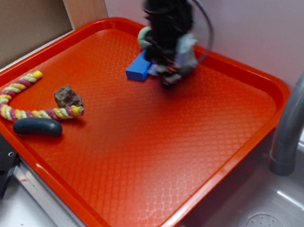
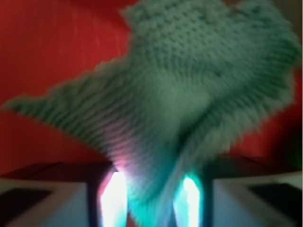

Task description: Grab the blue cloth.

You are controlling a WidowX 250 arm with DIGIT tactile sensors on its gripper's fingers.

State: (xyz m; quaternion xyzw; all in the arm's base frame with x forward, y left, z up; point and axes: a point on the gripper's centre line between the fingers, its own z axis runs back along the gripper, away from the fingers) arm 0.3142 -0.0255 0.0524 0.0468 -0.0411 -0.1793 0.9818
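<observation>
The blue cloth (image 1: 190, 50) is a pale grey-blue woven rag, bunched up against my gripper (image 1: 170, 78) at the back of the orange tray (image 1: 152, 153). In the wrist view the blue cloth (image 2: 189, 85) fills most of the frame. A fold of it runs down between my lit fingers (image 2: 113, 201), and my gripper (image 2: 151, 201) is closing on it. Red tray surface shows behind the cloth.
A bright blue block (image 1: 138, 67) lies just left of the gripper, with a pale green knitted ball (image 1: 144, 37) behind it. At the tray's left are a coloured rope toy (image 1: 17, 96), a brown lump (image 1: 68, 97) and a dark oblong piece (image 1: 38, 126). A grey faucet (image 1: 301, 110) and sink (image 1: 272, 219) stand to the right.
</observation>
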